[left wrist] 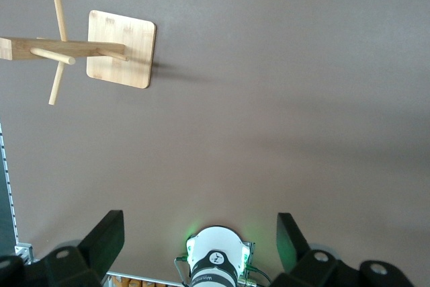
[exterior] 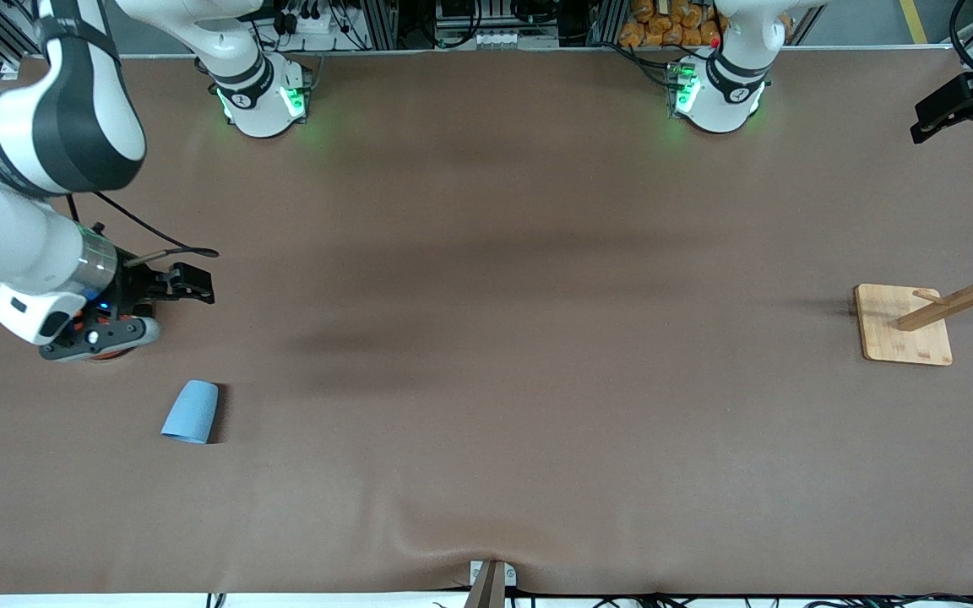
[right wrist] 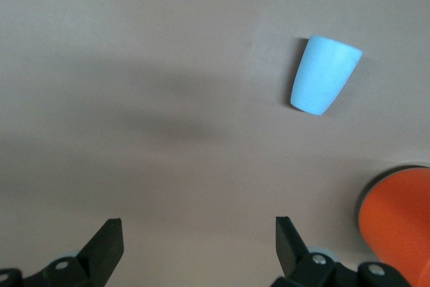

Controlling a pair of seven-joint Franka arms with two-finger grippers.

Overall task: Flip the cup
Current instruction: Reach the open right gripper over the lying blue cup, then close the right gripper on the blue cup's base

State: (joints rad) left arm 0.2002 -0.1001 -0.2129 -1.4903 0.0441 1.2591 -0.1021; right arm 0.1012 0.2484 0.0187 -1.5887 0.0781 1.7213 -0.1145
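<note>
Cup (exterior: 191,411) (light blue, tapered) lies on its side; right end effector (right wrist: 195,247) and left end effector (left wrist: 198,241) both spread apart.

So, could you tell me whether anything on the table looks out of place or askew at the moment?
The cup is the odd one: its full tapered side shows from above, so it is lying on its side. It sits toward the right arm's end of the table. The wooden rack looks normal.

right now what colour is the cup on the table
Light blue, matte: the cup shows best in the right wrist view, lying on its side on the brown table.
</note>
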